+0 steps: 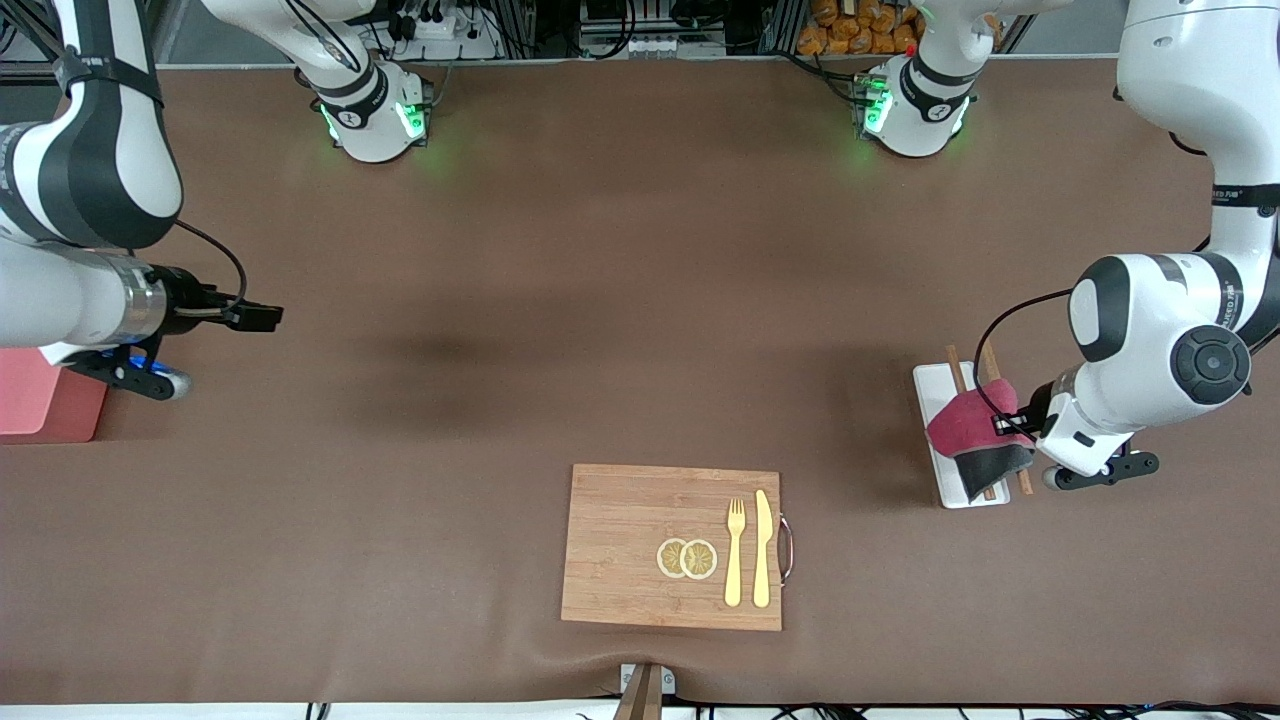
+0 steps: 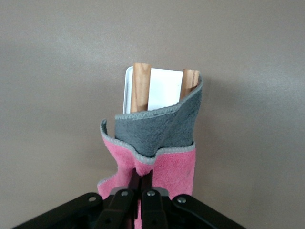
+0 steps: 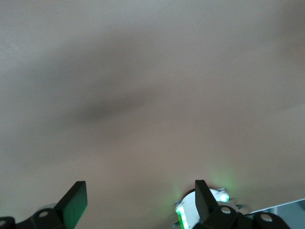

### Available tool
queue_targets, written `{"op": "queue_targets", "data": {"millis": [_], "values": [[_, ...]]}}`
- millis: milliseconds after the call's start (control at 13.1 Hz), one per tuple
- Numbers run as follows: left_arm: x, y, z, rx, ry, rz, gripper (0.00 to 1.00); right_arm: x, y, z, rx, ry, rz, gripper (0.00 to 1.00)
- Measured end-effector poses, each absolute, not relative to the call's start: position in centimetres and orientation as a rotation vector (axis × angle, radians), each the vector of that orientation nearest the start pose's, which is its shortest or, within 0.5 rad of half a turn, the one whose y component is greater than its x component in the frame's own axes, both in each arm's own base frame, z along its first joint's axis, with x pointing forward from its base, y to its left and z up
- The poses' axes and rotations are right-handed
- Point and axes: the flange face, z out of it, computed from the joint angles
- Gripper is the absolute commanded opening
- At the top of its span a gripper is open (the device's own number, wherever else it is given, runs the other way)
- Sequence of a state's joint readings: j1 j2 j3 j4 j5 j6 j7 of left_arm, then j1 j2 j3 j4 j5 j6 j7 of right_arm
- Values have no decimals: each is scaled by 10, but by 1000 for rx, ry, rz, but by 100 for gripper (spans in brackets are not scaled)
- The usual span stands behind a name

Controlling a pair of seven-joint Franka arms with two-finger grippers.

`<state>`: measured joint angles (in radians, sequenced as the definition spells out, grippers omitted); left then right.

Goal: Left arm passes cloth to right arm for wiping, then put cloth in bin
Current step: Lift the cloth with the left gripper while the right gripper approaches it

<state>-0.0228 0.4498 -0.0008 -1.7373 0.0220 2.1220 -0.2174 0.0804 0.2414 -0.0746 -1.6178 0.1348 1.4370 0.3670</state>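
Note:
My left gripper [image 1: 1003, 425] is shut on the cloth [image 1: 962, 424], crimson with a dark grey reverse [image 1: 996, 466]. It holds the cloth over the white tray [image 1: 934, 384] at the left arm's end of the table. In the left wrist view the fingers [image 2: 141, 179] pinch the pink edge of the cloth [image 2: 169, 169], and the grey side [image 2: 155, 131] folds over it. My right gripper [image 1: 256, 317] is open and empty over bare table at the right arm's end, its fingers spread wide in the right wrist view [image 3: 139, 198]. The salmon-pink bin [image 1: 40, 405] stands beside it, partly hidden by the right arm.
Two wooden chopsticks [image 1: 956, 366] lie on the white tray, also seen in the left wrist view [image 2: 140, 87]. A wooden cutting board [image 1: 620, 545] with a fork [image 1: 735, 552], a knife [image 1: 762, 548] and lemon slices [image 1: 687, 558] lies near the front camera's edge.

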Motion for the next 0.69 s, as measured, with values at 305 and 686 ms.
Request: {"op": "queue_targets", "data": {"millis": [305,686], "values": [[654,-37,329,-3124,-230,70,0,589,36,435,-2779,750,774,100],[641,-107,374,-3169,-209,35,0,596,47,414,-2600,917,872,100]]}}
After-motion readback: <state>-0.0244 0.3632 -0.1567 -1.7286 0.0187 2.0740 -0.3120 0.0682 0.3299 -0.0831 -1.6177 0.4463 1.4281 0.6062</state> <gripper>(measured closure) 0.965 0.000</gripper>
